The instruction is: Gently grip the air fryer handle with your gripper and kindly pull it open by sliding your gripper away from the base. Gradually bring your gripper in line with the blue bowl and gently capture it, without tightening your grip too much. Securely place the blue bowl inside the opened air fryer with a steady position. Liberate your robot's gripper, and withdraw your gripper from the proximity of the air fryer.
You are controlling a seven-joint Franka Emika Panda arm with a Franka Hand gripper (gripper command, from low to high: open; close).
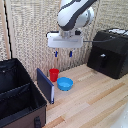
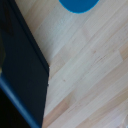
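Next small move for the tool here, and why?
Probably carry the tool toward the exterior view's right, to the air fryer handle. The air fryer looks closed, its drawer flush with the front, and the tool hangs empty with fingers apart above the red cup and blue bowl, well away from the handle. The bowl needs an open drawer first.

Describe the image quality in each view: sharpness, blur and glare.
Exterior view: low resolution and soft; the air fryer has a pale sheen on its top, and the gripper casts no clear shadow. Wrist view: blurred throughout; the blue bowl is cut off at the edge, and the dark panel shows no detail.
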